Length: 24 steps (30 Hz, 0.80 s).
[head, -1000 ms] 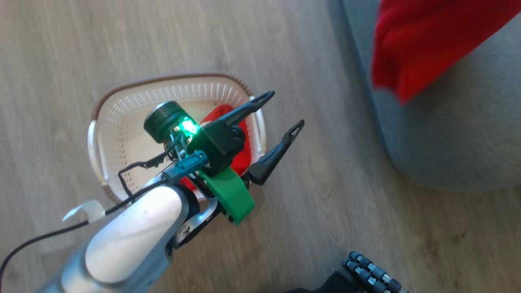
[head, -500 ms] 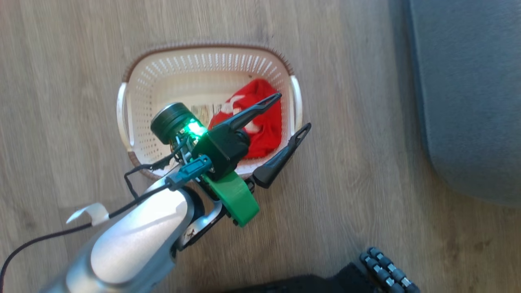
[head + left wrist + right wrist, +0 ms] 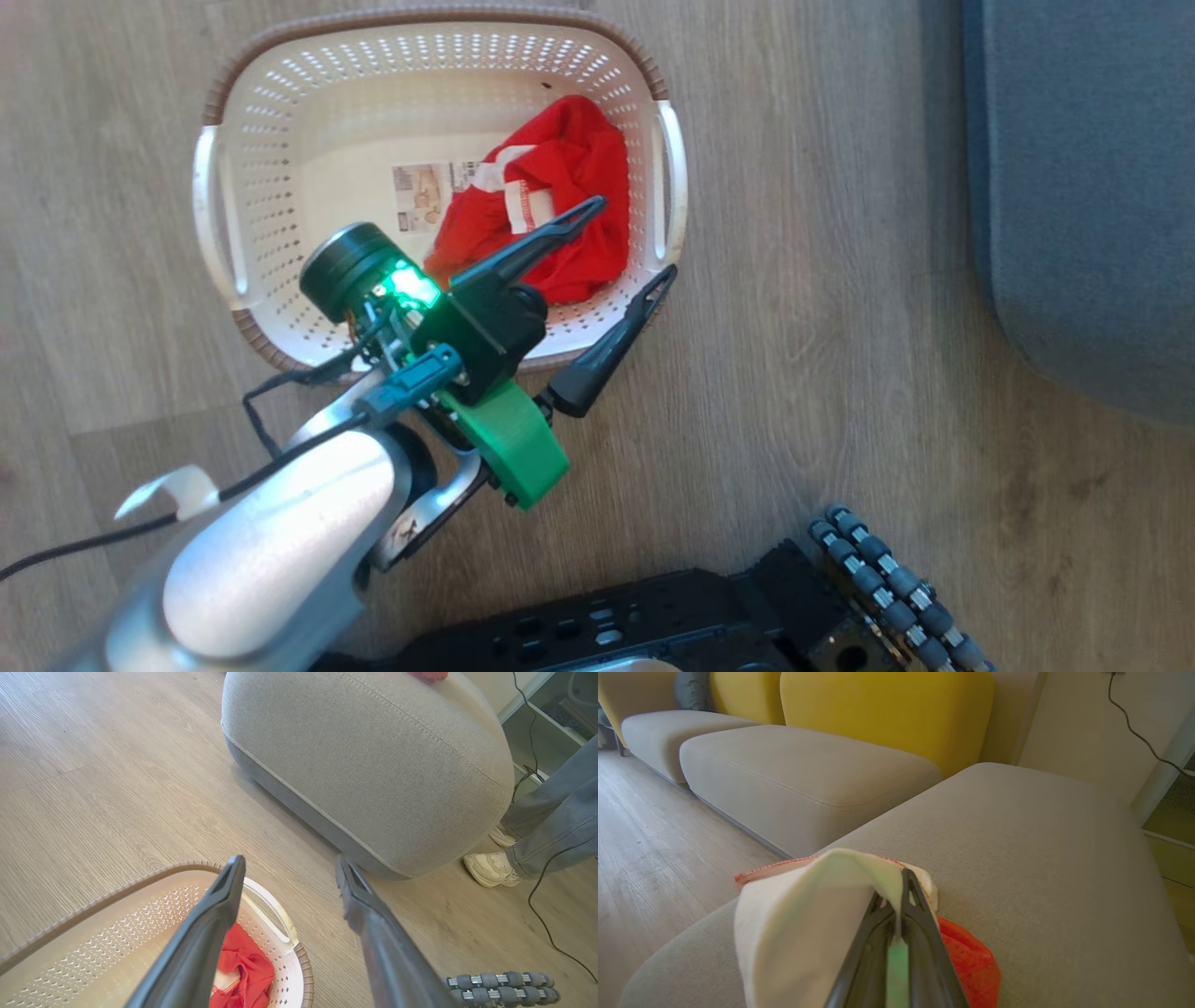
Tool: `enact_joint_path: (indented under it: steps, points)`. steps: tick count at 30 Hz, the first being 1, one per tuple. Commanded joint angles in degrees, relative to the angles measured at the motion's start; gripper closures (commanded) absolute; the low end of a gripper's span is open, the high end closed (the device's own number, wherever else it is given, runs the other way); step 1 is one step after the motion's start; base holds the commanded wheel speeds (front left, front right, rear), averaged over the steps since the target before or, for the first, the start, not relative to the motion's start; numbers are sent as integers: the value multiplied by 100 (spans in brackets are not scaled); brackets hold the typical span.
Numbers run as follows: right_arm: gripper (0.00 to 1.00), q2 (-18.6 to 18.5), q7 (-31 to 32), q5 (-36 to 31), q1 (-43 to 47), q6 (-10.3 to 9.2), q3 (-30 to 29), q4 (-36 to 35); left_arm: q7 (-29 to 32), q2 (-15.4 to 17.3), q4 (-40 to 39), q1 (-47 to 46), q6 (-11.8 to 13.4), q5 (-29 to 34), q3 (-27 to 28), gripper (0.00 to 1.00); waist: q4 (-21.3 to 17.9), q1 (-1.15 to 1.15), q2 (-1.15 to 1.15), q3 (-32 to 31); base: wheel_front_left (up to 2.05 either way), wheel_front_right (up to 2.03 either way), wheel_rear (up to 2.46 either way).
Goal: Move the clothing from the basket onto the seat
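Wooden floor (image 3: 840,373) is bearing the basket (image 3: 217,233) beside the seat (image 3: 1083,187).
Wide left fingers (image 3: 541,245) (empty) are hovering over its red garment (image 3: 569,168); right fingers (image 3: 931,961) are pinching red-and-white clothing (image 3: 798,933).

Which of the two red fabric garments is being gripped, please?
The garment over the grey upholstered seat, pinched by the right gripper; the other lies loose in the cream perforated basket.
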Motion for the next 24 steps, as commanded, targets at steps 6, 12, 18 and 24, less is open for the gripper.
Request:
enact_joint_path:
  steps: [6, 12, 18, 24]
  points:
    - [14, -52, -114, -774, 352, 40, -313, 177, 109, 226, -388, 121, 108, 8, 219, 0, -141, -1, 0, 2, 0, 0, 0]
    - [0, 46, -226, -1014, 425, 40, 7, 465, 129, 221, -425, 84, 190, -34, 280, 0, -286, -1, 0, -147, 0, 0, 0]
    - [0, 57, -323, -728, 801, 40, 968, 601, -1, 170, -286, 99, 241, -132, 358, 0, -425, -1, 0, -520, 0, 0, 0]
    - [0, -7, -508, -137, 1521, 40, 1689, 473, -247, 100, -3, 156, 273, -279, 473, 0, -493, -1, 0, -968, 0, 0, 0]
